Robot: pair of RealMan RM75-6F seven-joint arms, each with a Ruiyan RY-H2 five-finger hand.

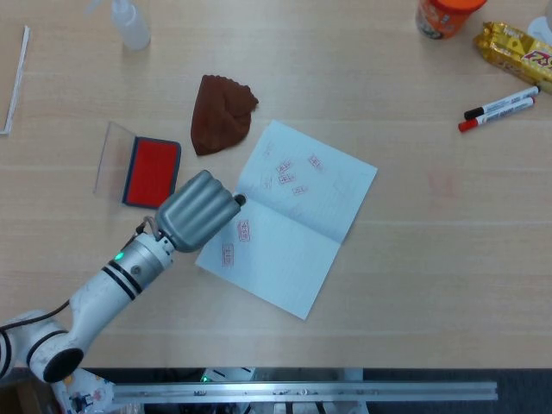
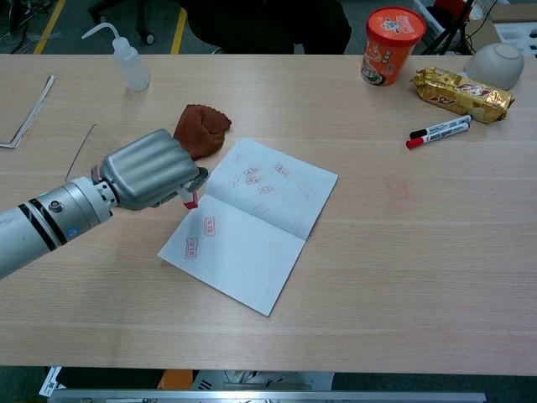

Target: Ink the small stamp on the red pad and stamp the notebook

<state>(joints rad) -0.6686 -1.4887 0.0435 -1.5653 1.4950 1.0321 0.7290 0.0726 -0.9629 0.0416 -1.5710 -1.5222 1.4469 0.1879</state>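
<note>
My left hand (image 1: 198,213) hovers over the notebook's left edge and grips the small stamp (image 2: 190,201), whose red tip pokes out below the fingers. In the head view the stamp is hidden and only the dark thumb tip shows at the hand's right side. The red ink pad (image 1: 152,172) lies open just left of the hand; in the chest view the hand hides it. The open notebook (image 1: 297,226) has several faint red marks on its upper page and two fresh ones (image 1: 245,230) on the lower page. My right hand is out of sight.
A brown cloth (image 1: 222,112) lies behind the notebook and a squeeze bottle (image 1: 131,24) stands at the back left. Two markers (image 1: 503,108), an orange cup (image 2: 393,44), a snack packet (image 2: 460,91) and a bowl (image 2: 497,63) sit at the back right. The pad's clear lid (image 1: 110,155) lies open to its left.
</note>
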